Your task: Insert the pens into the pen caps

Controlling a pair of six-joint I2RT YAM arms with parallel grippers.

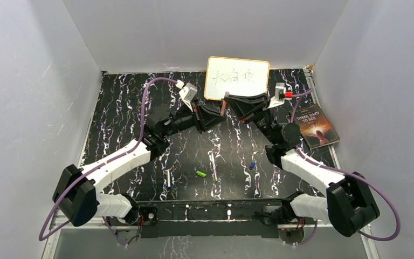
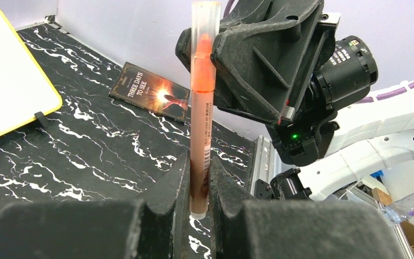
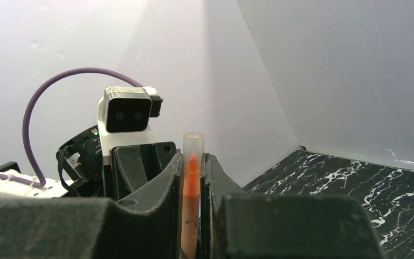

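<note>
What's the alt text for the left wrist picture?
An orange pen stands upright, pinched at its lower end by the left gripper. The right gripper looms close beside its capped top; a book lies on the black table behind.

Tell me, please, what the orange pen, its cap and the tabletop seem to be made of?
The orange pen looks like plastic, smooth and glossy, with a printed label. Its cap seems translucent frosted plastic: the orange tip shows through. The tabletop looks black marble-patterned with white veins, faintly glossy; real stone or print, I cannot tell.
</note>
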